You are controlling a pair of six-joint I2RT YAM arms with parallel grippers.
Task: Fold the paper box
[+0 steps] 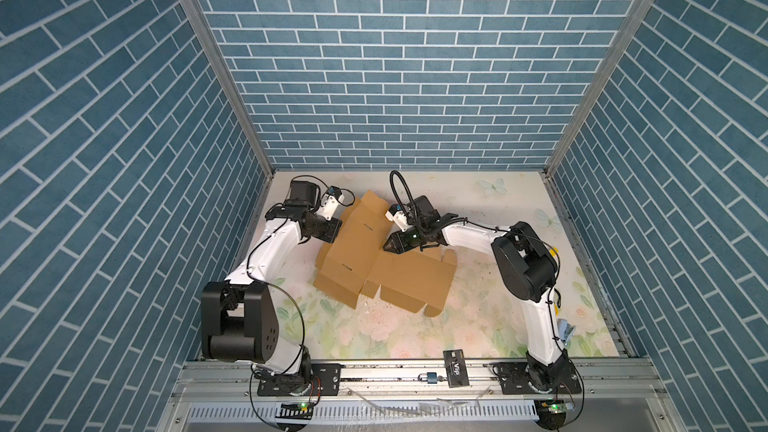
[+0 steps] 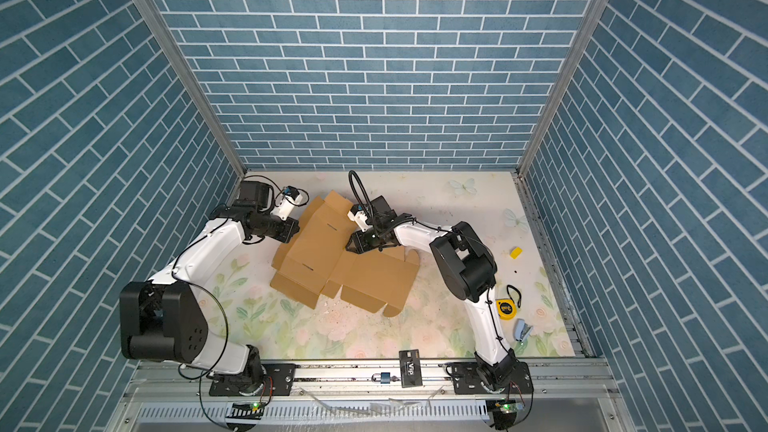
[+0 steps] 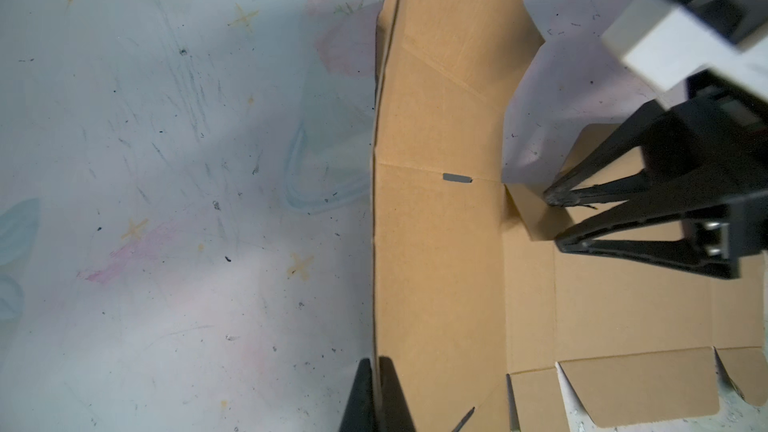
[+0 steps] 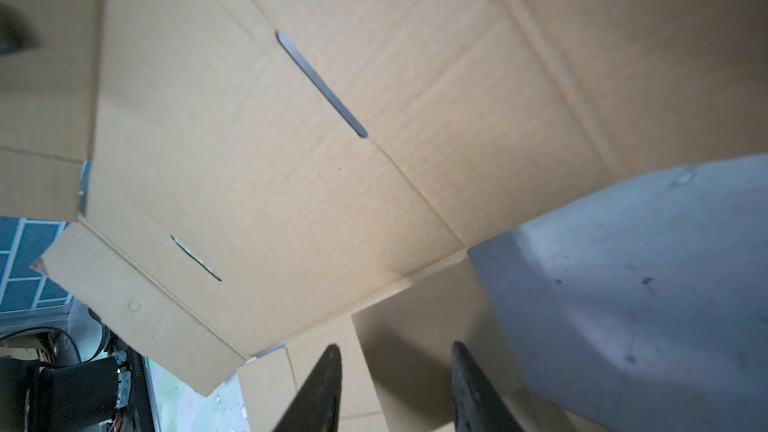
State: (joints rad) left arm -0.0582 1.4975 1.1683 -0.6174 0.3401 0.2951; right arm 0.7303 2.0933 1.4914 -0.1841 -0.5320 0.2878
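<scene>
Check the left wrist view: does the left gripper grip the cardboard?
Yes, the left gripper pinches the paper box at its raised edge.

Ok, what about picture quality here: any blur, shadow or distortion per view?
Both top views: even light, the paper box sharp, brick walls splayed by the wide lens. Left wrist view: the box's straight edge bows from lens distortion, soft shadows on the table. Right wrist view: dimmer and soft, the right gripper blurred at close range.

Left hand [image 3: 375,363] clamped, right hand [image 4: 395,349] seemingly parted
</scene>
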